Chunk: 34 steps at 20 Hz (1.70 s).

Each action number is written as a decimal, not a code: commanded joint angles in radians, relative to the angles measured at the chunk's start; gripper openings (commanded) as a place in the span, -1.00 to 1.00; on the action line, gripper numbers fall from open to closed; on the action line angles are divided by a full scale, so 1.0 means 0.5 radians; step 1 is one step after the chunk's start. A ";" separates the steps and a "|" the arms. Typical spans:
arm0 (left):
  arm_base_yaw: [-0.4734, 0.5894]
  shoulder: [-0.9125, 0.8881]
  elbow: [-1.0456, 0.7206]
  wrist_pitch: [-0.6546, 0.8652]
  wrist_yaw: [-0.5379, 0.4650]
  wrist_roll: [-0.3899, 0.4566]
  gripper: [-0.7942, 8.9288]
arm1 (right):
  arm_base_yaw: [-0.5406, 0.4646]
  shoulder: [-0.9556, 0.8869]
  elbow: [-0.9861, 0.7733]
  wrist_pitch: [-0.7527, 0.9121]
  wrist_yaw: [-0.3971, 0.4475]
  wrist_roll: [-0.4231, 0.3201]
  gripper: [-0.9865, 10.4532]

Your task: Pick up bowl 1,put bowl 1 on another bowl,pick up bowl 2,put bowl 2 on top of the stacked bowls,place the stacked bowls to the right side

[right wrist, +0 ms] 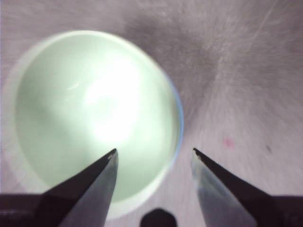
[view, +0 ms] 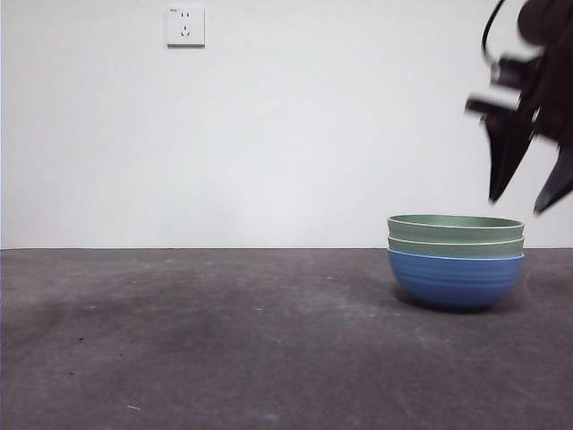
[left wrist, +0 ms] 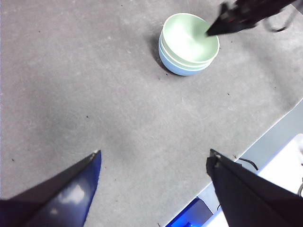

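The right pincer (view: 528,199), released and empty, is seen at the upper right of the frame above the stacked bowls (view: 456,261), set at right on the desk (view: 197,340), judged light, rigid, slippery, best gripped across the rim.

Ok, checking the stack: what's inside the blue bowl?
Two green bowls nest in the blue bowl, only their rims showing. The top one looks empty; the blue bowl's inside is covered.

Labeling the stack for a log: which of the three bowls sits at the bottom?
The blue bowl sits at the bottom, resting on the table; it is the only blue one, and the two pale green bowls nest inside it.
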 commanded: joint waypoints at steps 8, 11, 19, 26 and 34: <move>-0.007 0.012 0.004 0.002 0.002 0.124 -0.07 | 0.056 -0.819 -0.013 -0.871 -0.004 -0.124 -0.52; -0.008 0.014 0.004 0.001 0.002 0.124 -0.44 | 0.060 -1.032 -0.013 -0.986 -0.008 -0.211 -0.86; -0.007 0.014 0.004 0.002 0.001 0.122 -0.84 | 0.059 -1.208 -0.013 -1.074 -0.004 -0.204 -0.82; -0.007 0.014 0.004 0.002 -0.001 0.122 -0.84 | 0.057 -1.205 -0.013 -1.073 0.005 -0.204 -0.82; 0.139 -0.095 0.000 0.053 -0.059 0.269 -0.84 | 0.057 -1.205 -0.013 -1.073 0.005 -0.204 -0.82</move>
